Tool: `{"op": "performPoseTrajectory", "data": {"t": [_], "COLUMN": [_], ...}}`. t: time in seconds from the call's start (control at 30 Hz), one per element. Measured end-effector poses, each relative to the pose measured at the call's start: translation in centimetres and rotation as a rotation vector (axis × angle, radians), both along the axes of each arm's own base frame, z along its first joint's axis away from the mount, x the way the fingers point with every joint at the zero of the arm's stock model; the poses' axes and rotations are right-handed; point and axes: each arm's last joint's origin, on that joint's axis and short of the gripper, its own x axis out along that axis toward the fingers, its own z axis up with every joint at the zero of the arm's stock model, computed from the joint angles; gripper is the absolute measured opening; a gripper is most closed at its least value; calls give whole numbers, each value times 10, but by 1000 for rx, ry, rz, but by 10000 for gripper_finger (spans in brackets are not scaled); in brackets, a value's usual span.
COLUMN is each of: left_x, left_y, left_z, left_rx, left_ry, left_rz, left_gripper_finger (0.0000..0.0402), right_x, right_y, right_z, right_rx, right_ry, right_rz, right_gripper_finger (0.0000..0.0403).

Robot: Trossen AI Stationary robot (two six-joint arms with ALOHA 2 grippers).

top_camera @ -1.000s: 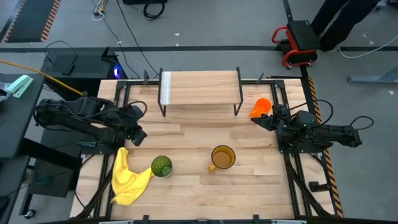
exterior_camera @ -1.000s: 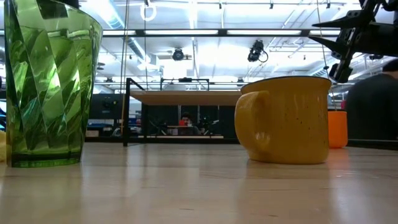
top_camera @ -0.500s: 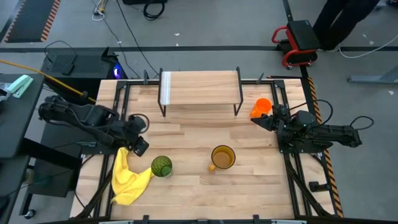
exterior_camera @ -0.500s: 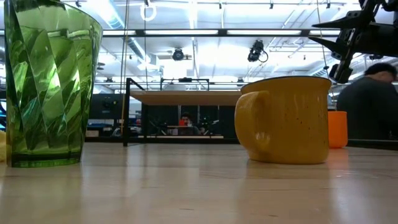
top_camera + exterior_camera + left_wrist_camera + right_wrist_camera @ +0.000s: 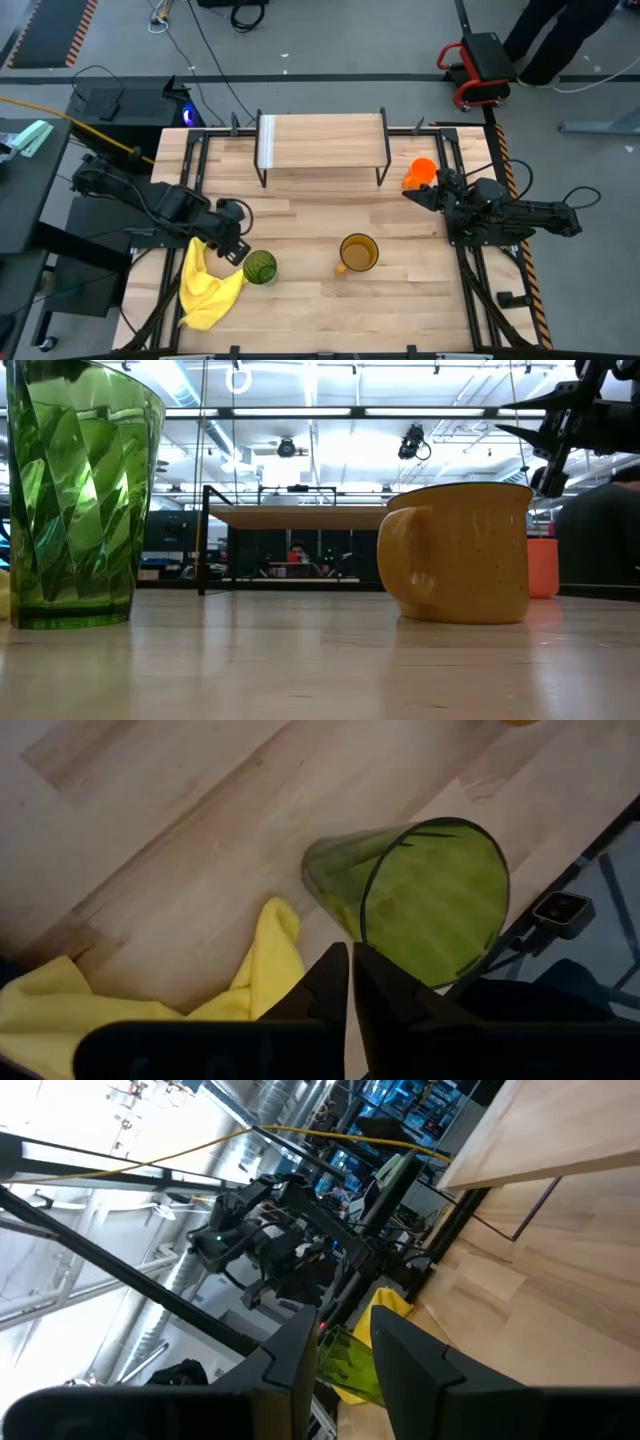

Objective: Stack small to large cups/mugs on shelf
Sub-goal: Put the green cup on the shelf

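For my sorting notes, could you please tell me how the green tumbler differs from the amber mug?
The green tumbler is translucent and faceted; the amber mug is opaque and speckled. The tumbler has no handle; the mug has one. The tumbler stands beside the yellow cloth; the mug stands apart. Both sit upright on the table.

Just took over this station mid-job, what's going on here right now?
The left gripper, fingers shut and empty, hangs beside the green tumbler near the yellow cloth. The right gripper waits by the orange mug. The amber mug stands mid-table. The shelf holds no cups yet.
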Motion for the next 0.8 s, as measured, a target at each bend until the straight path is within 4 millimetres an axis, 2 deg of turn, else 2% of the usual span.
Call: {"op": "performPoseTrajectory", "data": {"t": [0.5,0.63,0.8], "left_x": [9,10,10], "left_y": [-3,-4,-3], "left_z": [0,1,1], "left_rx": [15,12,25], "left_ry": [-60,-76,-83], "left_rz": [-46,-50,-36], "left_gripper_finger": [17,27,47], "right_x": [0,0,-2], "right_y": [0,1,7], "right_z": [0,1,11], "right_rx": [101,131,90], "right_ry": [-8,-20,-121], "right_rz": [17,43,100], "right_gripper_finger": [105,105,105]}}
